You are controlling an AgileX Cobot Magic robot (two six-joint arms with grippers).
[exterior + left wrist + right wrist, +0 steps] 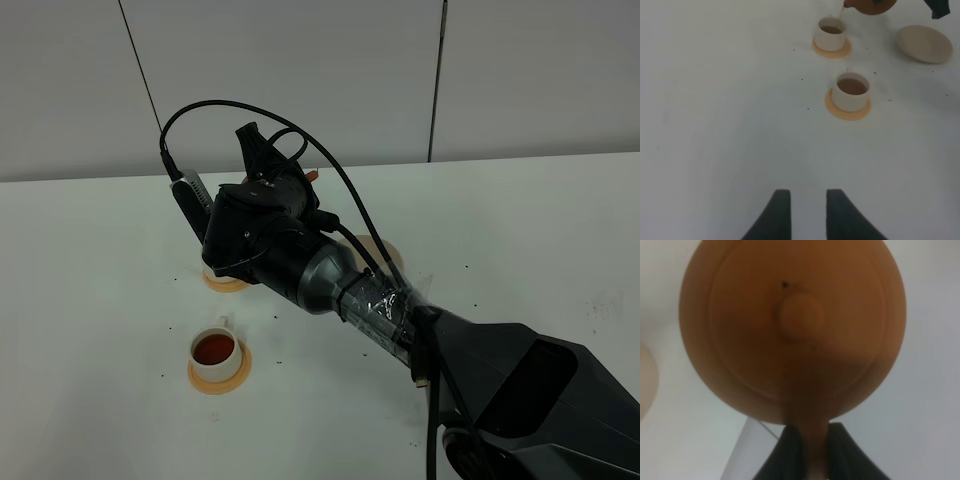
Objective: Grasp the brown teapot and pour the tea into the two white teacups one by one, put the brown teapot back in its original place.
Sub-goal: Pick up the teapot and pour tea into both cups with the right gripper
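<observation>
Exterior high – step: the right arm was stretched across the middle of the frame, hiding the teapot and one cup; pouring into the second cup was judged to be in hand.
Exterior high – count: one white teacup point(216, 352), filled with dark tea, was seen at lower left on an orange coaster point(219, 378); the edge of a second coaster point(222, 283) showed under the arm.
Left wrist – step: at the top edge, the brown teapot point(871, 6) was tipped with a thin stream falling into the far teacup point(830, 33).
Left wrist – count: two teacups were counted, the near teacup point(852, 91) already filled; two orange coasters; one beige saucer point(925, 43) at upper right, bare.
Left wrist – pincer: the left gripper point(808, 212) was seen at the bottom edge, jaws apart, nothing between them.
Right wrist – pincer: the right gripper point(812, 447) was clamped on the teapot's handle at the bottom centre; the pot's lid filled the frame.
Next move: the pot would need levelling, then carrying to the saucer.
</observation>
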